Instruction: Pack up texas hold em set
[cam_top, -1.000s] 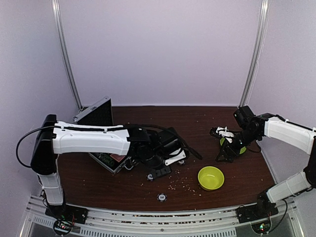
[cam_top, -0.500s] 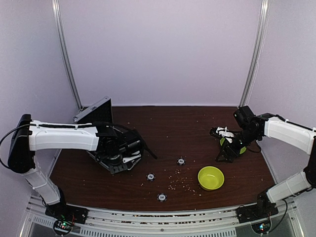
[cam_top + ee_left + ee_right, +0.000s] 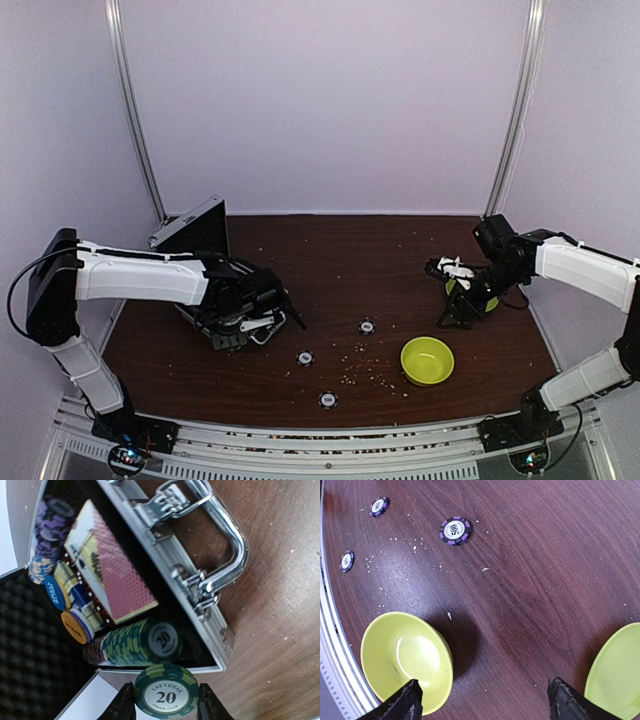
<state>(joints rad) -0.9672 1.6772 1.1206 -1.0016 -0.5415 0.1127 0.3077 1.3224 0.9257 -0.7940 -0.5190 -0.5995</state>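
The silver case point(image 3: 192, 232) stands open at the table's left, lid raised. In the left wrist view its rim point(image 3: 165, 555), metal handle point(image 3: 227, 527), a red-backed card deck point(image 3: 112, 572), a row of green chips point(image 3: 135, 645), purple chips point(image 3: 50, 530) and blue and orange buttons point(image 3: 75, 625) show. My left gripper point(image 3: 243, 322) point(image 3: 166, 702) is shut on a green "20" chip point(image 3: 165, 692), just above the case's near corner. Three chips lie loose on the table point(image 3: 367, 326) point(image 3: 305, 357) point(image 3: 327, 399); they also show in the right wrist view point(image 3: 455, 531). My right gripper point(image 3: 450, 315) point(image 3: 487, 702) is open and empty.
A lime-green bowl point(image 3: 427, 360) point(image 3: 405, 660) sits front right, under the right gripper's left finger. A lime-green plate point(image 3: 620, 675) lies beside its right finger, mostly hidden by the arm in the top view. White crumbs point(image 3: 360, 375) are scattered on the dark wood table.
My left arm has swung from the table's middle back left to the case, carrying the green chip. The right arm has not moved.
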